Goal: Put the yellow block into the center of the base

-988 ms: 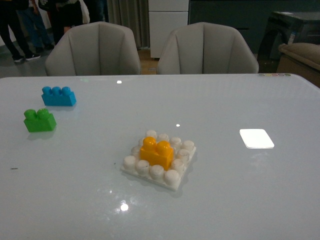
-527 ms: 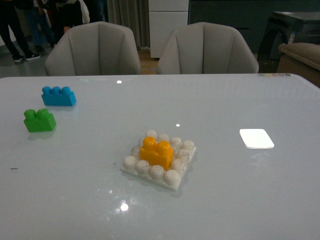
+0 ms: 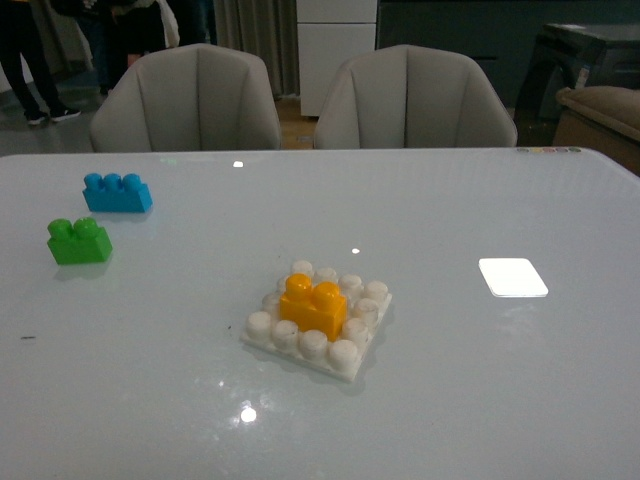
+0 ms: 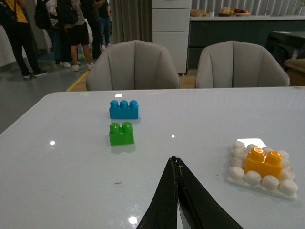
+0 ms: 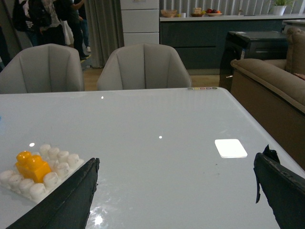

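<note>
Insertion looks finished: small yellow-orange two-stud plastic brick (image 3: 313,306) sits on the flat white studded plate's (image 3: 262,343) middle studs, left jaws closed empty, right jaws wide apart, empty.

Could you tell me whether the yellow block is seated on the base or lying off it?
On: the yellow block stands upright on the base's middle studs.

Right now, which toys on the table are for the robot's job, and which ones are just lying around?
For the job:
- yellow block, sitting on the base's middle studs
- base, the white studded plate

Just lying around:
- green brick
- blue brick
</note>
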Available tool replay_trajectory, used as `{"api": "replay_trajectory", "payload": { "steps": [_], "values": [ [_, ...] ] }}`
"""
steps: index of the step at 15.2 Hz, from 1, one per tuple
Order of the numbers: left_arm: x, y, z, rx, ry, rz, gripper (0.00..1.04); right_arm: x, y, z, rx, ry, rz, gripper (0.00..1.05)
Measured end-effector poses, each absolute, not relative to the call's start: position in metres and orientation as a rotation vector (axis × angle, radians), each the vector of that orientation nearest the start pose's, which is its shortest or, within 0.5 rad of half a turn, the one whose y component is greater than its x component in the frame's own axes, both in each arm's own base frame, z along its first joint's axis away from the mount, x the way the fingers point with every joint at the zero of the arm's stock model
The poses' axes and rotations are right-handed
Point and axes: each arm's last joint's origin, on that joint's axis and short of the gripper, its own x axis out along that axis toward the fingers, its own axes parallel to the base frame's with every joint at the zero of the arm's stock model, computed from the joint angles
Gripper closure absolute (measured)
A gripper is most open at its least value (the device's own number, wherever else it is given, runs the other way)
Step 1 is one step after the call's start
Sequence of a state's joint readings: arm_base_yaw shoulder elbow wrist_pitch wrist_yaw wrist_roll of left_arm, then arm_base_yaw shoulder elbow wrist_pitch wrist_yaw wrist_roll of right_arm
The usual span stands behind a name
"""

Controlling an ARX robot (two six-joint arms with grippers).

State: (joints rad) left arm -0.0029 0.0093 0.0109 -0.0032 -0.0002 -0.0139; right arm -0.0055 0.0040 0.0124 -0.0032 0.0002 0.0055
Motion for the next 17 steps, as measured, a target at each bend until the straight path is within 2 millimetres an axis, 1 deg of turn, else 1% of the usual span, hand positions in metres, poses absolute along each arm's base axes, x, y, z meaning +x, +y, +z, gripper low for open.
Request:
{"api": "replay_trajectory", "payload": {
  "steps": [1, 2, 8, 9, 10, 17],
  "values": [
    [0.0976, -0.0003, 0.1662, -0.014, 0.002, -0.003, 0.95, 0.0972, -0.0005, 0.1671, 0.006, -0.005, -0.006, 0.06],
    [0.0976, -0.0003, 0.1662, -0.014, 0.002, -0.003, 0.84, 0.0972, -0.0005, 0.1671, 0.006, -0.005, -0.006, 0.06],
    [0.0976, -0.0003, 0.1662, -0.014, 0.002, -0.003, 0.09, 0.0972, -0.0005, 0.1671, 0.006, -0.006, -0.006, 0.06],
    [0.0976, -0.0003, 0.1662, -0.012, 0.002, -0.003, 0.05, 0.0972, -0.0005, 0.1671, 0.006, -0.005, -0.006, 0.06],
    [0.0976, -0.0003, 0.1662, -0.013, 0.002, -0.003, 0.07, 0.0972, -0.0005, 0.1671, 0.006, -0.005, -0.006, 0.06],
    [0.0976, -0.0003, 0.1662, -0.013, 0.002, -0.003, 0.07, 0.0972, -0.0005, 0.1671, 0.006, -0.005, -0.006, 0.06]
  ]
}}
